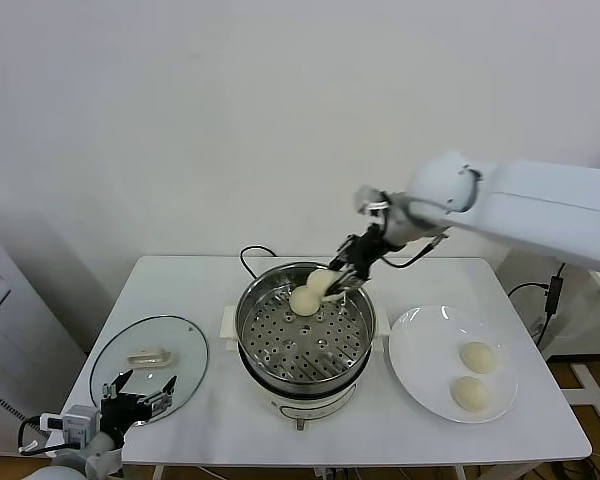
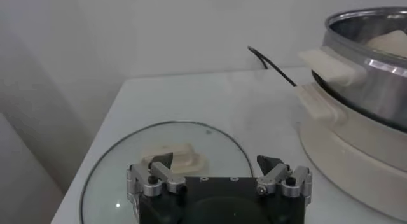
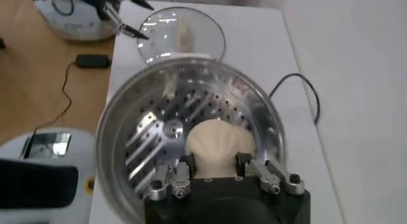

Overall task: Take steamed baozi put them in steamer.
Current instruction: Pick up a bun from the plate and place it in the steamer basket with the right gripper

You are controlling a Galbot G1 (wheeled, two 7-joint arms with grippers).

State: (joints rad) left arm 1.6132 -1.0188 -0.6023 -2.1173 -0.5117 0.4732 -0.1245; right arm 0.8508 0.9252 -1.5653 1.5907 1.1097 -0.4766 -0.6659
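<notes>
Head view shows you the right gripper over the back rim of the steamer, in the middle of the frame, and its fingers are pinched on one baozi. This bun hangs just above the perforated tray, toward the far side of the pot. Two more buns lie on the white plate at the lower right of the frame. In the right wrist view, the held bun bulges a little between the fingers, so I judge it is soft and light, and easy to dent. You should hold it on the two sides of the dome with only mild force, and release it low so it does not roll. The left gripper waits with fingers spread at the lower left, above the glass lid.
</notes>
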